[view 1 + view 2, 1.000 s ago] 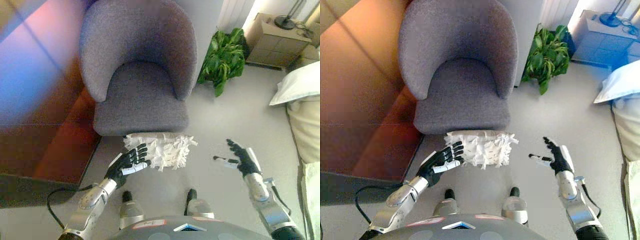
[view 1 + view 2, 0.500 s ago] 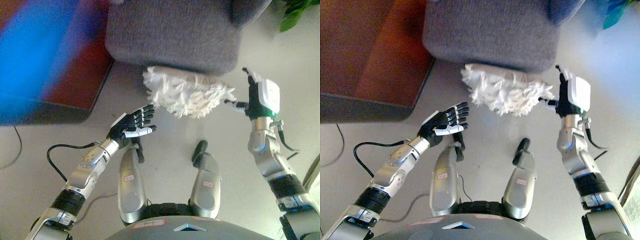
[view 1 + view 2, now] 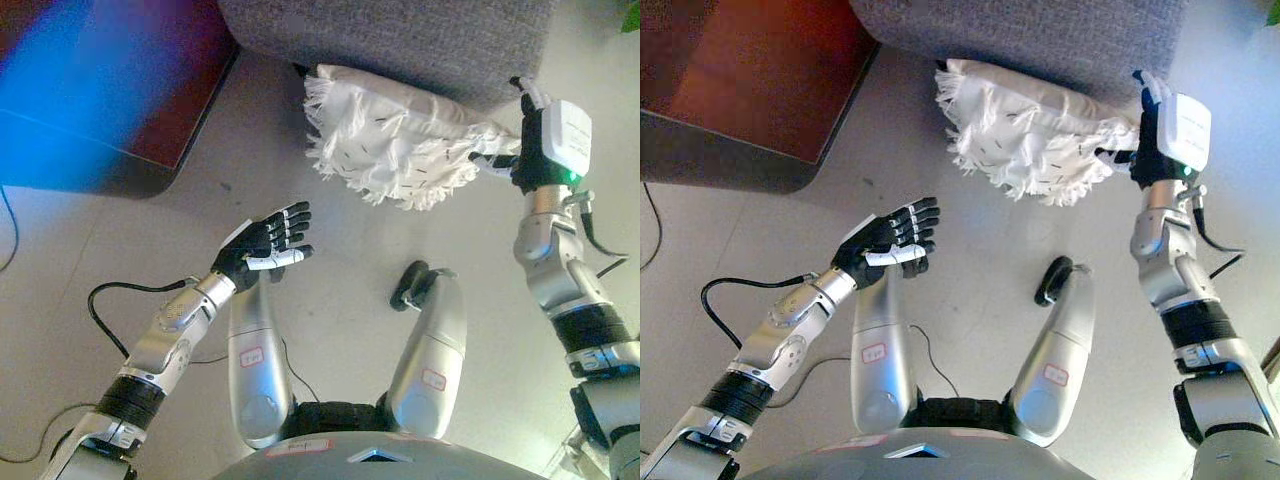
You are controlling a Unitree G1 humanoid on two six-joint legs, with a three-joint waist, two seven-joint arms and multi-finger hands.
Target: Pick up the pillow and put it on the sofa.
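A white fringed pillow (image 3: pixel 400 140) lies on the grey floor against the front base of the grey sofa chair (image 3: pixel 400 40). My right hand (image 3: pixel 520 150) is at the pillow's right end, fingers straight and pointing up, with the thumb against the fringe. My left hand (image 3: pixel 265 245) hovers open, palm facing inward, below and to the left of the pillow, a clear gap apart from it. The same pillow (image 3: pixel 1025 130) and both hands show in the right eye view.
A dark red-brown rug or low platform (image 3: pixel 740 80) fills the upper left beside the sofa chair. A green leaf (image 3: pixel 632 15) shows at the top right corner. Bare grey floor (image 3: pixel 340 260) lies between my left hand and the pillow.
The camera has tilted down, so the whole scene has shifted. My right hand has come in from the right to the pillow's right end. My left hand now sits lower, away from the pillow.
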